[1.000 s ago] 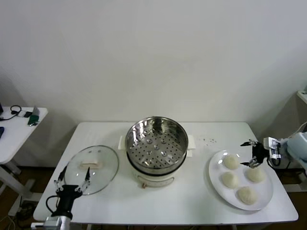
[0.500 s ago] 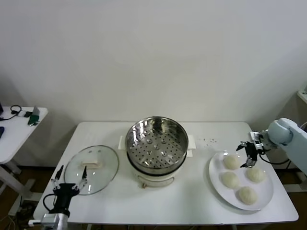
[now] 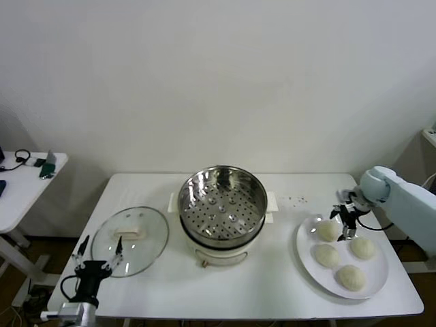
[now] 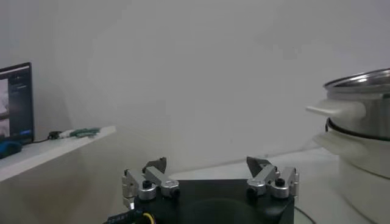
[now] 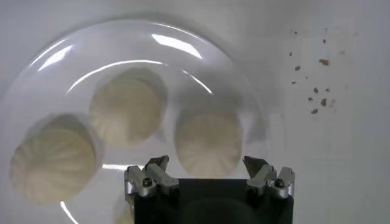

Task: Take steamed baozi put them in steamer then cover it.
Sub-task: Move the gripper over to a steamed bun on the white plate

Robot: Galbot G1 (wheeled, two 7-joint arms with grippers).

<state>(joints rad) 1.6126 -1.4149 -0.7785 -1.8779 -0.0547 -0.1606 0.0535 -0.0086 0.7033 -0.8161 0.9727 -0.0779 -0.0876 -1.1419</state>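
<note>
soft dough is the risk: in the head view the right gripper, jaws spread, hangs over the nearest baozi on the white plate; a hard pinch could dent it, or it could slip short of the empty steamer. glass cover lies on the white table, plain wall behind.

left wrist view: left gripper idle, spread.

right wrist view: that bun sits just ahead of the open fingers.

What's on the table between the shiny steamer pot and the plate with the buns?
Head view: only bare white table between steamer and plate, plus a few dark crumbs farther back.
</note>
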